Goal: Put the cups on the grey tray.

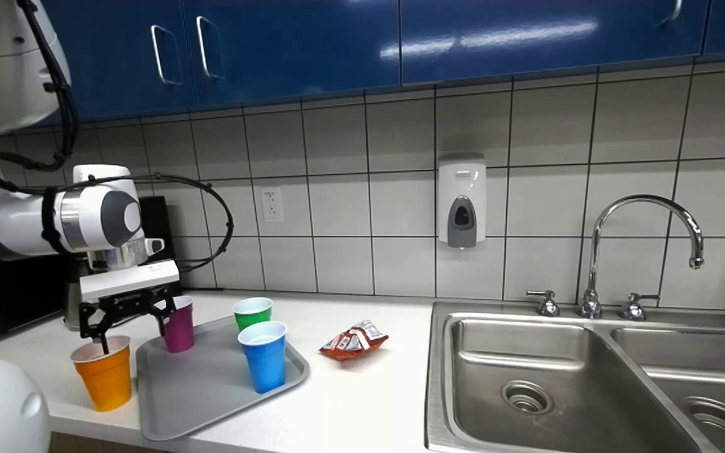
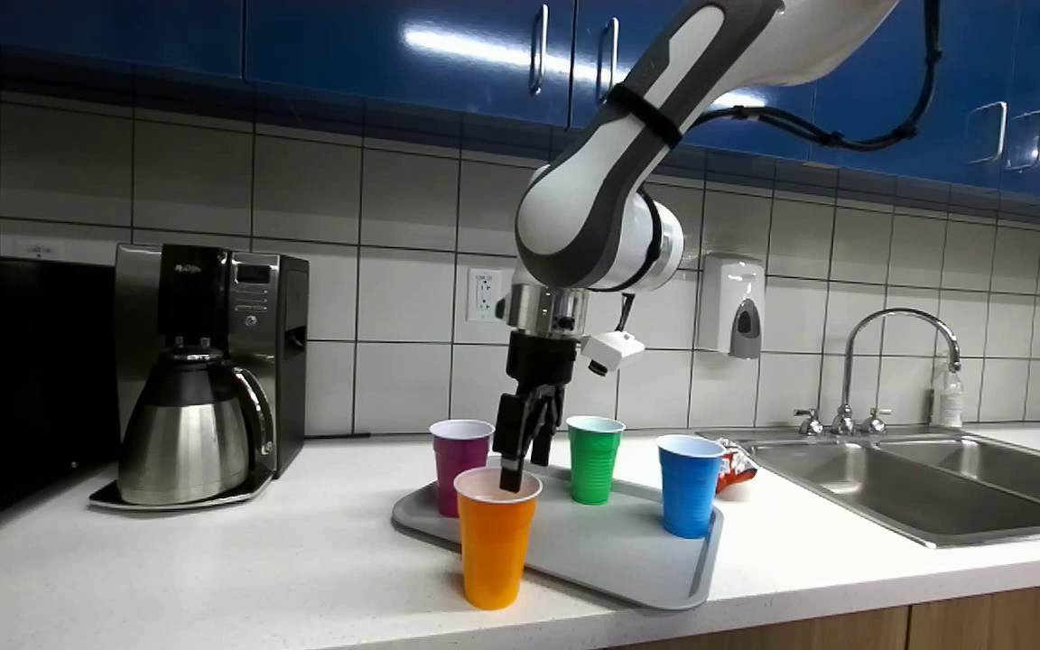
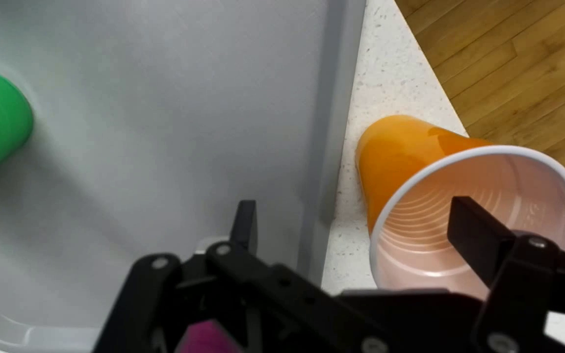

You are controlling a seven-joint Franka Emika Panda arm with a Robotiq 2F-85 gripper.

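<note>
"Room to pass?"

"Over the open front of the flat grey rectangular tray (image 1: 202,390), between the tapered blue plastic cup (image 1: 266,363) and the orange plastic cup (image 1: 111,385)."

"Farther back?"

"The tapered green plastic cup (image 2: 593,465) and purple plastic cup (image 1: 179,331) obstruct."

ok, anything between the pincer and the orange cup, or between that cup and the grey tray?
Nothing visible blocks the pincer from the orange cup; one finger reaches its mouth. Between cup and grey tray there's only a counter strip and the tray's low rim.
</note>
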